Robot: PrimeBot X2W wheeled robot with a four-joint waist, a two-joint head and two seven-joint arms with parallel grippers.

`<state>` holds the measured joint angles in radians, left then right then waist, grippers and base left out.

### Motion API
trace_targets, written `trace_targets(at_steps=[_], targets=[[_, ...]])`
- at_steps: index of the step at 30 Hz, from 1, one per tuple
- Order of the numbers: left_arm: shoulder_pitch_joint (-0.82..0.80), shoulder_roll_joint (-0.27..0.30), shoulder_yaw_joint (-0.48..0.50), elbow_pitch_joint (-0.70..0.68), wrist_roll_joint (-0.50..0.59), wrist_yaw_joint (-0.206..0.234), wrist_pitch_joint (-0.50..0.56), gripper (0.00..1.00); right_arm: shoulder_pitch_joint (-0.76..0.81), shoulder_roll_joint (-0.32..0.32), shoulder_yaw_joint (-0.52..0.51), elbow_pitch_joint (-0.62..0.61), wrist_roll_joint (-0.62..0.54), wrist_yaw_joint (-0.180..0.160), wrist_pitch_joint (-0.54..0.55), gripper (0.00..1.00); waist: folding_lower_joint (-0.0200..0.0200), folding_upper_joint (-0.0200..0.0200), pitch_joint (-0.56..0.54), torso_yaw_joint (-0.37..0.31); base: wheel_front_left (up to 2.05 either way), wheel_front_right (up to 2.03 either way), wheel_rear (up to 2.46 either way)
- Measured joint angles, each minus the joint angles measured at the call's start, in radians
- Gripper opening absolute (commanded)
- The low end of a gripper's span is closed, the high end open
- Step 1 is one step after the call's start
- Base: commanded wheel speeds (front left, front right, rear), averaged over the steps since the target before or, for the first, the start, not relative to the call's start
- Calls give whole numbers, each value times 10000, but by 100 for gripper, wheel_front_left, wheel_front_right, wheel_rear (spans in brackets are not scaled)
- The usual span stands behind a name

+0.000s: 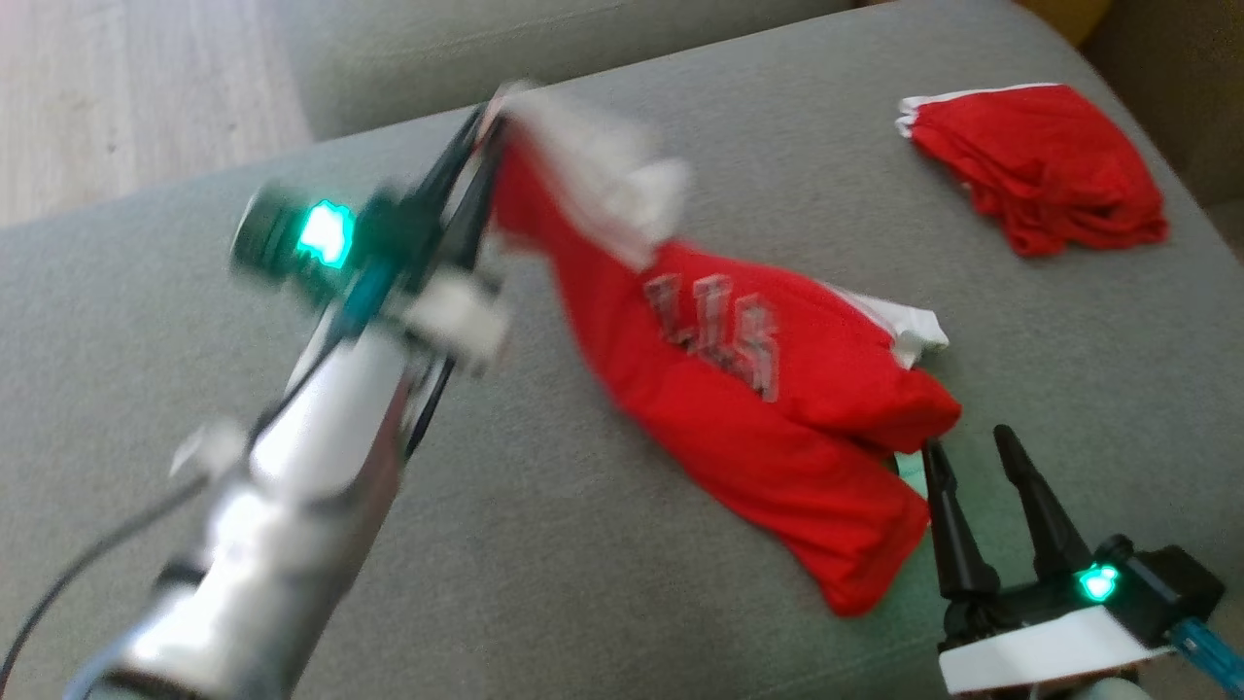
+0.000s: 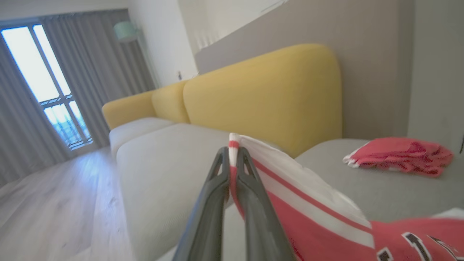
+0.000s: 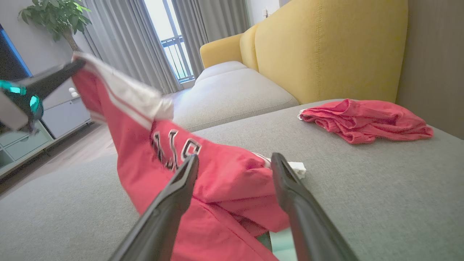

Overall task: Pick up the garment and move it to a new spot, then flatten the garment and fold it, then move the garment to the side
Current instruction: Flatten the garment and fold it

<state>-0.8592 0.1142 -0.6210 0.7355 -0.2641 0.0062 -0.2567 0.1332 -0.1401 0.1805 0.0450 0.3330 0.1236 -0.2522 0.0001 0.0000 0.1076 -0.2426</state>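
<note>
**Head view:** My left hand (image 1: 494, 112) is clamped on the white-trimmed edge of the red garment (image 1: 739, 408) and holds that end up off the grey sofa seat (image 1: 583, 583). The rest of the cloth slopes down onto the cushion. The arm is blurred. I judge this to be the flattening, with folding not yet done. My right hand (image 1: 967, 445) sits at the garment's lower end, fingers spread, holding nothing. A second red garment (image 1: 1040, 165) lies bunched well apart, toward the far right corner. A wooden floor (image 1: 117, 87) shows beyond the sofa.

**Left wrist view:** Both dark fingers (image 2: 217, 203) press together on the red-and-white hem, and the cloth falls away to the right. Behind it are a yellow backrest (image 2: 272, 94), a tall window (image 2: 32, 72) and grey curtains (image 2: 108, 54).

**Right wrist view:** The open fingers frame the bunched lower end, very near it, though I cannot tell whether they touch. I judge they are placed to take a second corner for spreading the cloth flat. A potted plant (image 3: 54, 18) stands by the curtains, with a low cabinet (image 3: 21, 145) below it.
</note>
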Motion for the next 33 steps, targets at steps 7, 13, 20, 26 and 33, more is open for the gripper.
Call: trace_targets(at_steps=[7,13,20,26,33], targets=[[2665,991,926,-1319,-192,844,0,0,-55,-50,-284,-79,-4,0,0,100,0,0,289,539,0,0,0],[4789,1687,1737,-2345,-190,1595,0,8,-55,-54,-290,-94,-75,0,0,100,-2,0,335,844,0,0,0],[4362,2059,1465,-3603,213,1212,69,100,-65,-54,-219,-105,-77,0,0,100,-2,0,465,865,0,0,0],[1374,1801,-255,-4324,537,-1011,1444,100,-421,-59,2,-140,-75,0,0,100,-1,0,869,503,0,0,0],[-1387,1273,-4637,-3202,-2165,-1388,3574,100,-1230,-50,297,-148,17,0,-2,100,0,0,1600,-345,0,0,0]])
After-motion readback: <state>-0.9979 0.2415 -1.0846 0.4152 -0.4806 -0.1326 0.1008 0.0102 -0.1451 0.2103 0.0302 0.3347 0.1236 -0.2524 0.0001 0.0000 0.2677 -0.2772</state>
